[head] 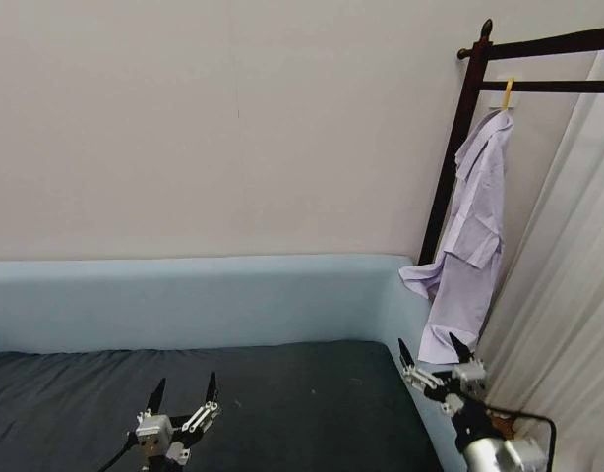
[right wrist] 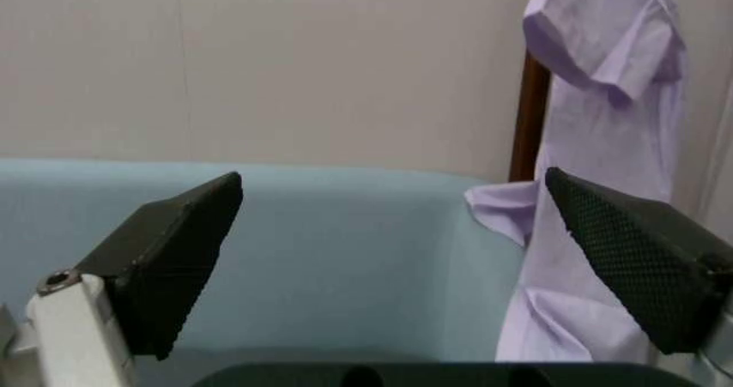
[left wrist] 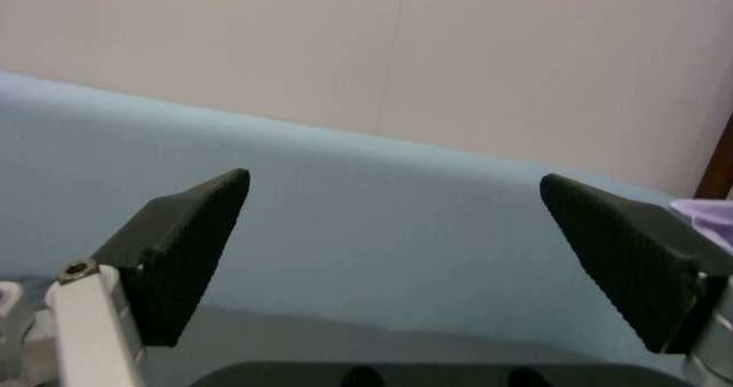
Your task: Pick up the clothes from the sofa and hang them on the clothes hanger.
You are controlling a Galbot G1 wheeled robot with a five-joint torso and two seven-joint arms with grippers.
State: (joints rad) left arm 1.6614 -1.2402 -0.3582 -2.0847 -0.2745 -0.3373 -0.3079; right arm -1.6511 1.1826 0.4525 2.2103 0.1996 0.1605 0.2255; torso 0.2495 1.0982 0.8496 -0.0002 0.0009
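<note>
My left claw point(head: 186, 385) hovers low over the dark seat point(head: 66, 393), fingers spread wide, nothing between them. My right claw point(head: 430, 352) is at the seat's right end, just beside the sofa point(head: 184, 295) arm, also spread and empty. Both arms are cut off at the bottom of the head view.

Past the right claw hangs the shirt point(head: 474, 236), pale lilac, off the seat and on the rack point(head: 457, 147). Its long axis runs nearly straight up and down: collar at the top, under a yellow clip point(head: 508, 91) on the lower bar, hem pointing down in front of the sofa's corner. One loose flap spreads sideways onto the top of the sofa back. I cannot tell how the clip grips the collar. The hem's end is in view in front of the sofa arm, but the rack's foot is hidden. The rack's bars run out of view on the right, where a curtain point(head: 568, 295) hangs beside the shirt. Behind everything is the plain wall point(head: 233, 118)
</note>
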